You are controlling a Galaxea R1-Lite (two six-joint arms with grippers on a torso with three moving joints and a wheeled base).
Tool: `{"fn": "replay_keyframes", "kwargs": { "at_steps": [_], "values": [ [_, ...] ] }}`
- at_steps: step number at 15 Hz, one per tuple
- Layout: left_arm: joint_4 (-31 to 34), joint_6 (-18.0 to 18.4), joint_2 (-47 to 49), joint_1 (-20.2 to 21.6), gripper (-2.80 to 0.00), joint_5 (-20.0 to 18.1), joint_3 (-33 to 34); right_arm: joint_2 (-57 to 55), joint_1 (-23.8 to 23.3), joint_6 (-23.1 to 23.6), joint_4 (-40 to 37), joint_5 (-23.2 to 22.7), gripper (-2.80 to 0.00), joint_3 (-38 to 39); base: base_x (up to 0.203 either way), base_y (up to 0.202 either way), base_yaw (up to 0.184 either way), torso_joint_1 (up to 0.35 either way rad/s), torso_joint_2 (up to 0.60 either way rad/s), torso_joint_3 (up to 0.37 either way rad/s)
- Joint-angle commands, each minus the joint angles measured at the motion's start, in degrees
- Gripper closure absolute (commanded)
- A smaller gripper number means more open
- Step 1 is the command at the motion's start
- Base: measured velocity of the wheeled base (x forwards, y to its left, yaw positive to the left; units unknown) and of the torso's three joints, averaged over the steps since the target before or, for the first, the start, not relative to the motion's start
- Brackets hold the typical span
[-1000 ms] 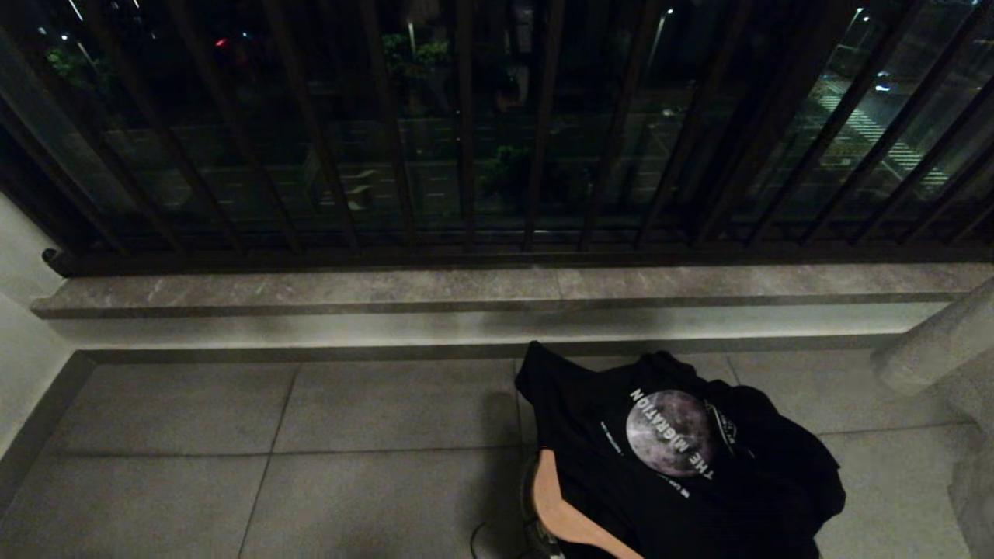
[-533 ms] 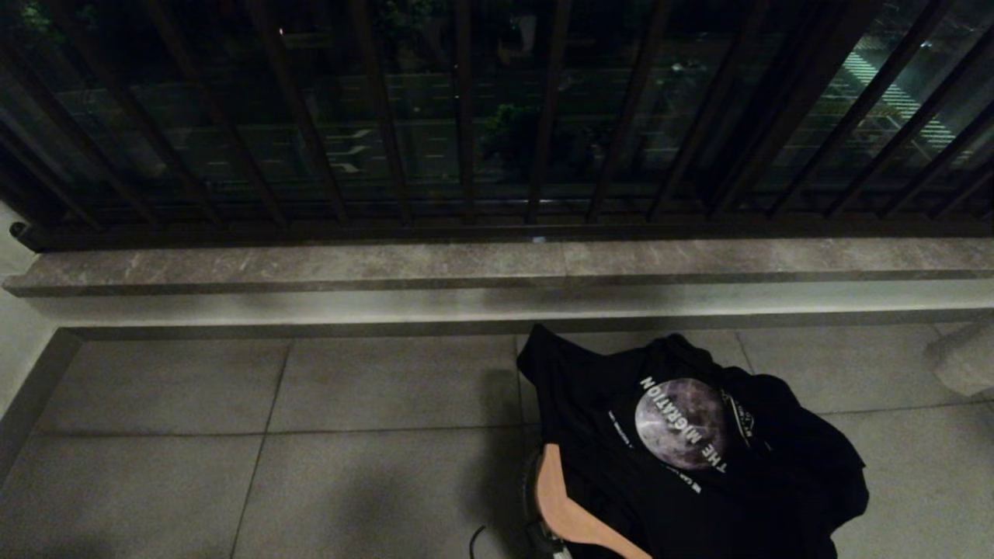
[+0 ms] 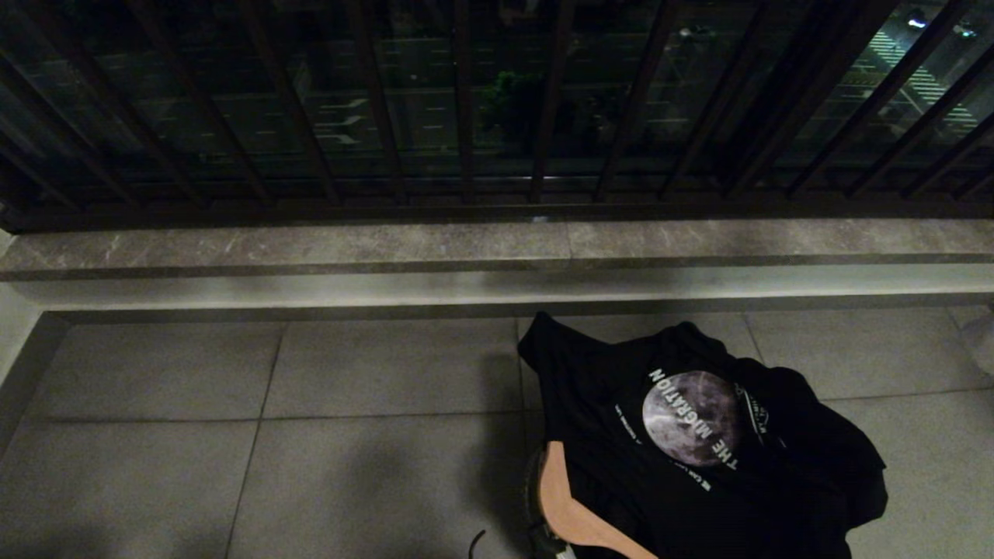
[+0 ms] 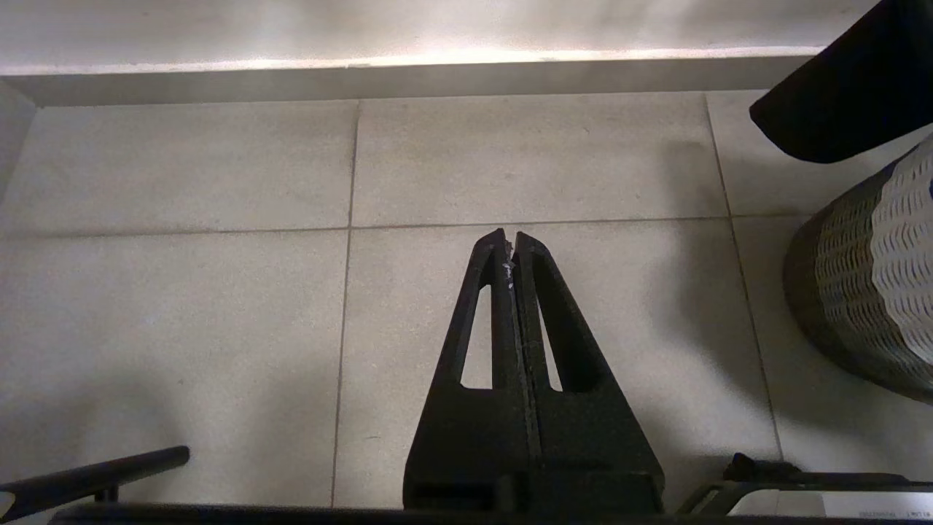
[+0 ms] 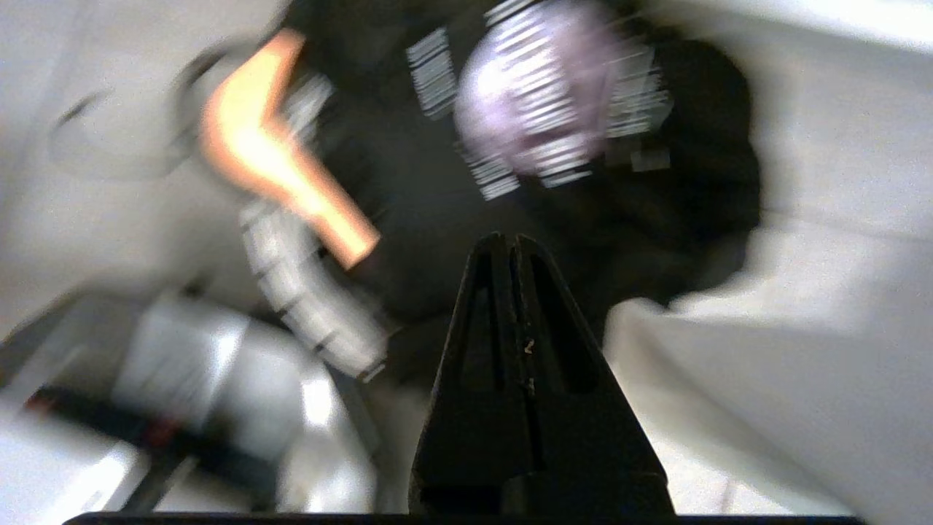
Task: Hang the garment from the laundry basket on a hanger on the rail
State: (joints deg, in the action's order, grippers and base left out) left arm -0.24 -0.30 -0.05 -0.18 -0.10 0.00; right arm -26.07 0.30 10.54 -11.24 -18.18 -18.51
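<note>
A black garment with a round moon print lies heaped over the laundry basket on the floor. A wooden hanger sticks out of it on the left side. The basket's pale mesh wall shows in the left wrist view, and its rim in the right wrist view. My right gripper is shut and empty, hovering above the garment near the hanger. My left gripper is shut over bare floor tiles, left of the basket. The rail is out of view.
A dark balustrade of vertical bars stands on a grey stone ledge behind the basket. Grey floor tiles spread to the left as far as a wall. Part of my own base lies close to the basket.
The camera has tilted, so ledge and bars sit higher in the head picture. The pale thing on the right has slid almost out at the right edge. Garment, hanger and basket lie unmoved.
</note>
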Motion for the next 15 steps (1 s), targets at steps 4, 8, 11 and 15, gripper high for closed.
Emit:
{"fn": "replay_keyframes", "kwargs": {
  "at_steps": [4, 8, 11, 15],
  "values": [
    [0.0, 0.0, 0.0, 0.0, 0.00, 0.0, 0.1, -42.5, 10.6, 3.7, 9.3, -4.9, 0.00, -6.1, 0.000, 0.000, 0.000, 0.000, 0.00, 0.000],
    [0.0, 0.0, 0.0, 0.0, 0.00, 0.0, 0.1, -61.2, 27.1, 6.2, 23.6, 2.7, -2.80, -9.0, 0.000, 0.000, 0.000, 0.000, 0.00, 0.000],
    [0.0, 0.0, 0.0, 0.0, 0.00, 0.0, 0.1, -71.1, 30.0, 6.3, 36.0, 7.2, -2.80, -8.8, 0.000, 0.000, 0.000, 0.000, 0.00, 0.000],
    [0.0, 0.0, 0.0, 0.0, 0.00, 0.0, 0.1, -76.0, 32.9, 6.6, 47.2, 17.4, -2.80, -5.6, 0.000, 0.000, 0.000, 0.000, 0.00, 0.000]
  ]
}}
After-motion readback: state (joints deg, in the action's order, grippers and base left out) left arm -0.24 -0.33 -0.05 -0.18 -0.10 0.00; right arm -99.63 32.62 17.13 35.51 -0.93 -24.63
